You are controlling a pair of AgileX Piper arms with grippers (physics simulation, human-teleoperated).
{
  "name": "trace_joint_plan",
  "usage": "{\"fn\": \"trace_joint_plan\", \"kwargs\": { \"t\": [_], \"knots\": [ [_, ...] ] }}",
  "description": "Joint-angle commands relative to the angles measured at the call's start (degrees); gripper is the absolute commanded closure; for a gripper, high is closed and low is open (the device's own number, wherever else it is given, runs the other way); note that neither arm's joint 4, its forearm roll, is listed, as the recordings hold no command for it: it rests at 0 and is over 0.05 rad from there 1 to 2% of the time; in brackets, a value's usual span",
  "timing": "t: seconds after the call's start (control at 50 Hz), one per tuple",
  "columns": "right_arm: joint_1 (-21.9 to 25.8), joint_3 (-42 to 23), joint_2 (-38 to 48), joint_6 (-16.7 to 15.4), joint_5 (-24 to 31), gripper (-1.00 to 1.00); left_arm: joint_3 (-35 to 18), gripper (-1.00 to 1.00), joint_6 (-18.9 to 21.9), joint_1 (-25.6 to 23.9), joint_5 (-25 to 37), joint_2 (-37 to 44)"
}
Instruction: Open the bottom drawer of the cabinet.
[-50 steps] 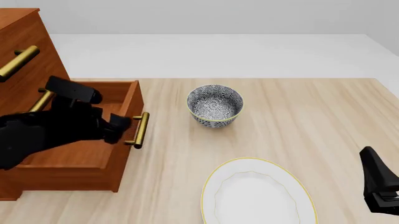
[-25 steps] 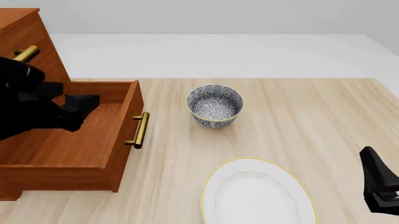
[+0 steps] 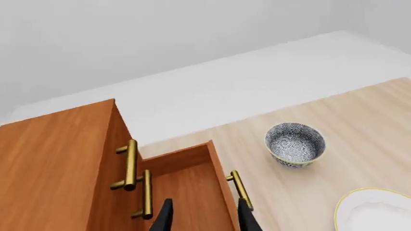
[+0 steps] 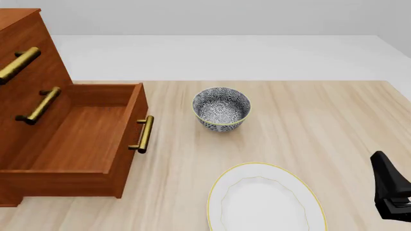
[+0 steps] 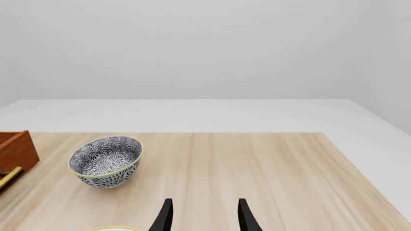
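Observation:
The cabinet (image 4: pixel 29 53) stands at the table's left edge, reddish-brown with brass bar handles. Its bottom drawer (image 4: pixel 83 139) is pulled far out, showing a bare wooden inside, and its brass handle (image 4: pixel 145 134) faces right. My left arm is out of the front view. In the left wrist view my left gripper (image 3: pixel 204 219) hangs open high above the drawer (image 3: pixel 186 192), holding nothing. My right gripper (image 4: pixel 391 192) rests at the table's right front edge, and its fingers (image 5: pixel 164 216) stand apart with nothing between them.
A patterned bowl (image 4: pixel 222 108) sits right of the drawer handle. A white plate (image 4: pixel 263 199) with a yellow rim lies near the front edge. The two upper drawers (image 4: pixel 32 86) are closed.
My left arm has let go at the drawer handle, drawn back to the left and left the front view. The drawer stays pulled out. The right arm has not moved.

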Motion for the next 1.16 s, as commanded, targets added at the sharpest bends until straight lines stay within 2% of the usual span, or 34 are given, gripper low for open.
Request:
{"fn": "trace_joint_plan", "kwargs": {
  "t": [0.02, 0.36, 0.58, 0.78, 1.02, 1.04, 1.06, 1.16],
  "knots": [
    [0.0, 0.0, -0.03, 0.0, 0.0, -1.0, -6.41, -1.0, 0.59, 2.97, 8.74, -8.24],
    [0.02, 0.0, -0.01, -0.01, 0.0, -1.0, -13.59, -1.0, 2.16, 7.05, 15.87, -11.64],
    [-0.02, 0.0, -0.02, 0.0, 0.0, -1.0, -15.94, -1.0, 2.77, 8.71, 17.2, -11.89],
    [-0.01, 0.0, 0.01, 0.01, 0.0, -1.0, -20.41, -1.0, 3.36, 11.61, 19.4, -12.32],
    [0.0, 0.0, 0.01, 0.02, 0.0, -1.0, -28.63, -1.0, 4.27, 13.61, 22.75, -12.42],
    [0.0, 0.0, -0.01, 0.01, 0.0, -1.0, -31.11, -1.0, 2.41, 13.21, 23.54, -12.07],
    [-0.01, 0.0, -0.01, 0.0, 0.0, -1.0, -31.82, -1.0, 2.7, 13.41, 24.09, -11.94],
    [0.02, 0.0, -0.02, -0.01, 0.0, -1.0, -33.6, -1.0, 3.73, 13.28, 25.62, -12.39]
  ]
}}
